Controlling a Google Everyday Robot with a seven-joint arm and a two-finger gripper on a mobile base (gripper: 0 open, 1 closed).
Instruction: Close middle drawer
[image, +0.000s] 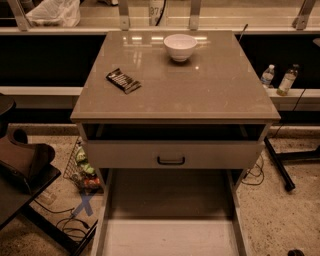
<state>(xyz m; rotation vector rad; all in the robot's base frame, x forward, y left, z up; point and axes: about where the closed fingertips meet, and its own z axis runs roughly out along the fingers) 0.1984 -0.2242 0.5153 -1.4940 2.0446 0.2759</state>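
Observation:
The middle drawer (170, 239) is pulled far out toward me under the cabinet top (175, 95). Its pale bare inside fills the lower middle of the view, between its two side rails. Its front and handle are cut off by the bottom edge. Above it, the taller top drawer (130, 155) with a black bar handle (171, 160) stands slightly open, with a dark gap under the cabinet top. The lowest drawer is hidden. My gripper is out of view; it does not show beside the drawer.
A white bowl (180, 46) and a dark snack packet (123, 80) lie on the cabinet top. Two bottles (278, 79) stand at the right by a black stand leg (278, 165). A dark seat (22, 162) and a wire basket (82, 170) stand at the left.

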